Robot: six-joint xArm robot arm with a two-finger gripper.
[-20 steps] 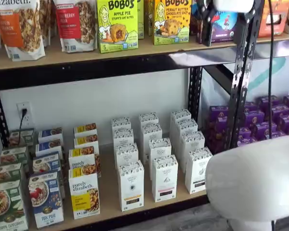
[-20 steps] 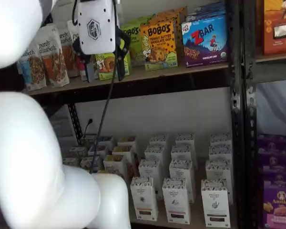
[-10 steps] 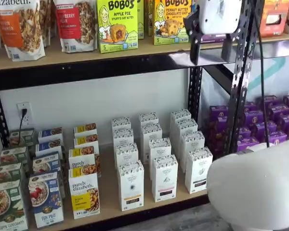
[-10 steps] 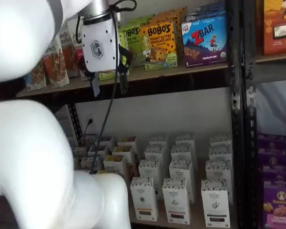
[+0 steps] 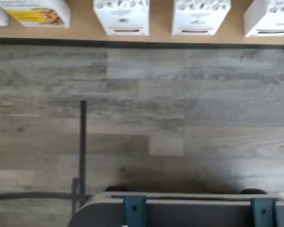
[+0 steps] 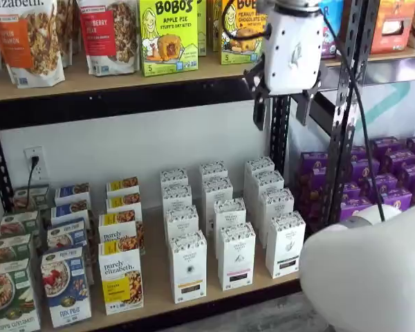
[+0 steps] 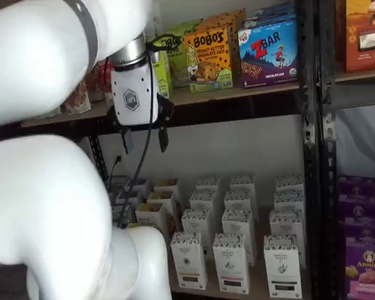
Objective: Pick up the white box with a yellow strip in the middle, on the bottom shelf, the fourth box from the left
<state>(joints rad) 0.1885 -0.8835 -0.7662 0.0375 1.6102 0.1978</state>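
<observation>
Overhead, gripper with fingers plainly apart, empty, well above the white box on the bottom shelf

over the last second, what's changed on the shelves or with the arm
The gripper has come down from the top edge to hang in front of the upper shelf, and has shifted left. Its fingers stand open and empty, well above the white box. No box has moved.
</observation>
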